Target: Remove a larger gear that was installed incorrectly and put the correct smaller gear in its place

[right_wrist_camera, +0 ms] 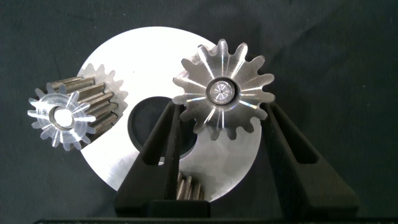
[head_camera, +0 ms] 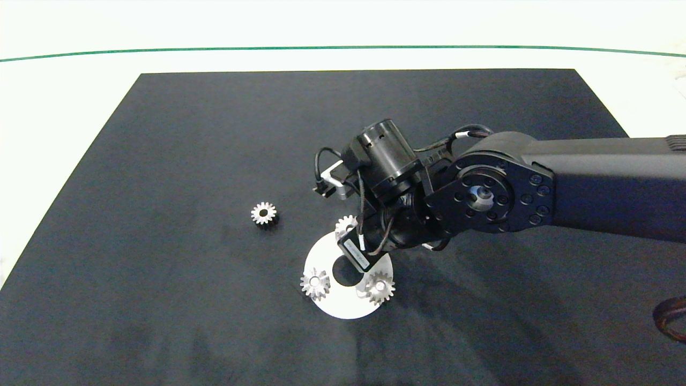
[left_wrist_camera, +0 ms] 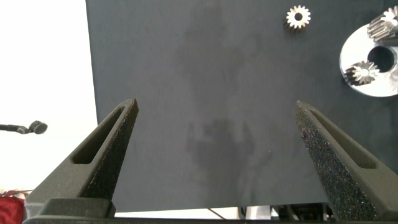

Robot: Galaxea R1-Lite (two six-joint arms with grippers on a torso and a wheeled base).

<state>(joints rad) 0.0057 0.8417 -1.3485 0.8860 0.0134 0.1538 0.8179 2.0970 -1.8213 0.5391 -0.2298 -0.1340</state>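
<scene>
The larger gear (right_wrist_camera: pixel 222 90) stands on the round silver plate (right_wrist_camera: pixel 155 56), with a pin showing in its centre hole. My right gripper (right_wrist_camera: pixel 222 106) is shut on it, one finger against the teeth on each side. In the head view this gear (head_camera: pixel 343 223) sits at the plate's far edge, half hidden under the right gripper (head_camera: pixel 348 236). The smaller gear (head_camera: pixel 263 213) lies loose on the black mat, left of the plate (head_camera: pixel 348 305). It also shows in the left wrist view (left_wrist_camera: pixel 298 17). My left gripper (left_wrist_camera: pixel 216 109) hangs open over the mat's left side with nothing in it.
Two other small gears (head_camera: pixel 315 283) (head_camera: pixel 380 287) stand on the plate's near side. The right arm (head_camera: pixel 589 182) reaches in across the mat's right half. A brown ring-shaped thing (head_camera: pixel 672 319) lies at the right edge. White table surrounds the mat (head_camera: pixel 161 300).
</scene>
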